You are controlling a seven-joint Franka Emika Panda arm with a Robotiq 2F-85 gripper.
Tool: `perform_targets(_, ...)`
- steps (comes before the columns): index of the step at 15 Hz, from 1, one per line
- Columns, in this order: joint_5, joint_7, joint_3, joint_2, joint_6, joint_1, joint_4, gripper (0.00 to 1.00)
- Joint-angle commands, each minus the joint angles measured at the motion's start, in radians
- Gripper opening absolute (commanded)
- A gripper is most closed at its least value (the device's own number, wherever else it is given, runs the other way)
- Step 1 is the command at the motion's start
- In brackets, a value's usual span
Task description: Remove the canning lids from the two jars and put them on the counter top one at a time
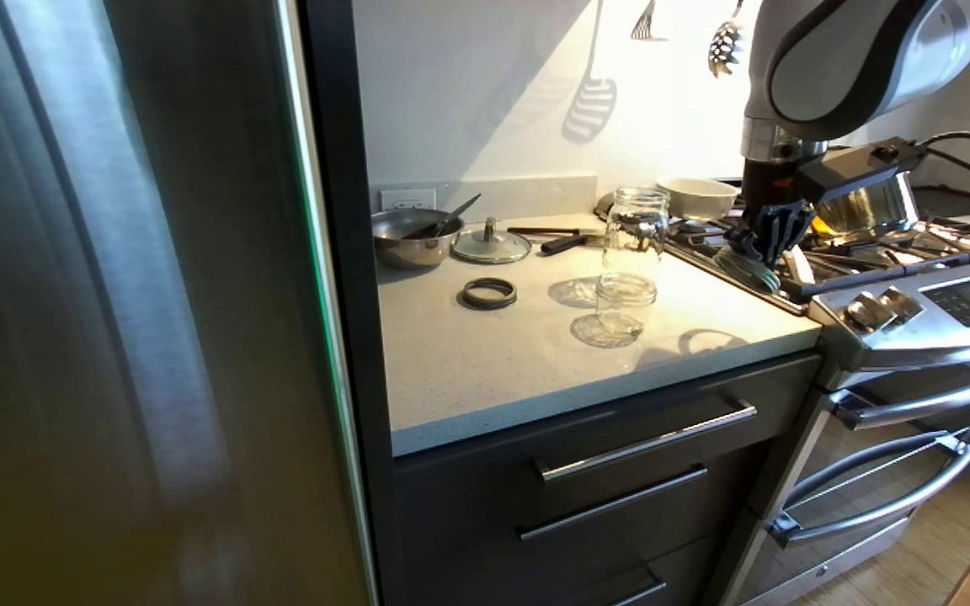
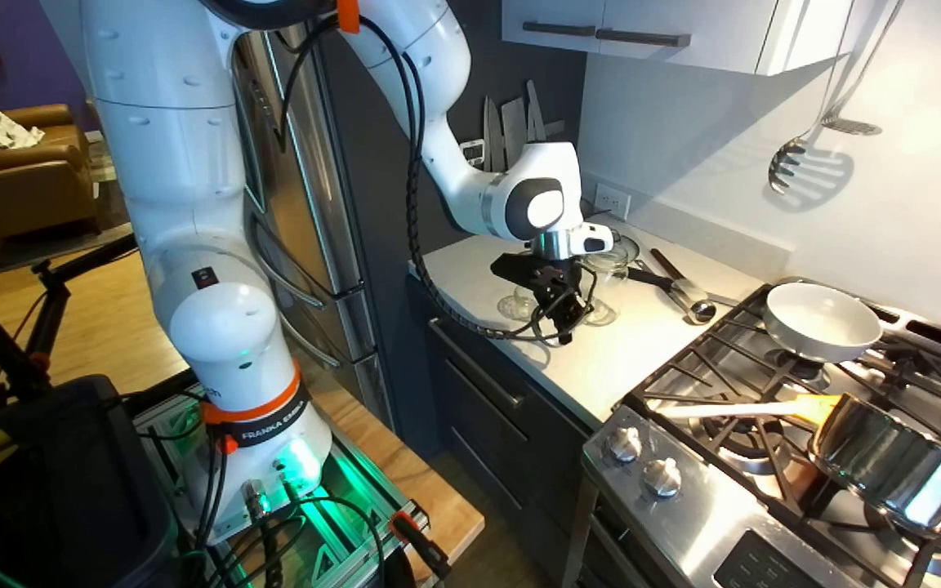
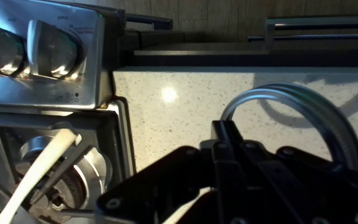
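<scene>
My gripper [image 1: 764, 257] is shut on the rim of a dark metal canning lid ring [image 1: 746, 271], held tilted in the air over the counter top [image 1: 485, 362] near the stove edge. In the wrist view the closed fingertips [image 3: 224, 123] pinch the ring [image 3: 318, 109], and its shadow falls on the slab. Another canning lid ring [image 1: 489, 293] lies flat on the counter. Two clear glass jars stand open-mouthed on the counter, a farther jar [image 1: 638, 231] and a nearer jar [image 1: 626, 307]. In an exterior view the gripper [image 2: 566, 331] partly hides the jars.
A steel pan [image 1: 418, 240], a glass pan lid [image 1: 492, 244] and dark-handled utensils [image 1: 565, 244] lie at the counter's back. The stove [image 2: 732, 425] adjoins the counter, with a white bowl [image 2: 822, 318] and a steel pot [image 2: 903, 465]. A refrigerator [image 1: 157, 295] borders the far end.
</scene>
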Motion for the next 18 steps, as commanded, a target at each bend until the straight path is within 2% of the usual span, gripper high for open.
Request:
perform_targets(1, -0.108, 0.159, -0.041, 0.031, -0.020, 0.035, 0.015, 0.01)
perform_targets(4, -0.203, 0.305, -0.071, 0.055, -0.041, 0.058, 0.025, 0.01)
perform_targets(11, -0.282, 0.506, -0.111, 0.143, -0.010, 0.083, 0.058, 0.01)
perform_targets(18, -0.276, 0.577, -0.126, 0.226, -0.002, 0.095, 0.118, 0.01)
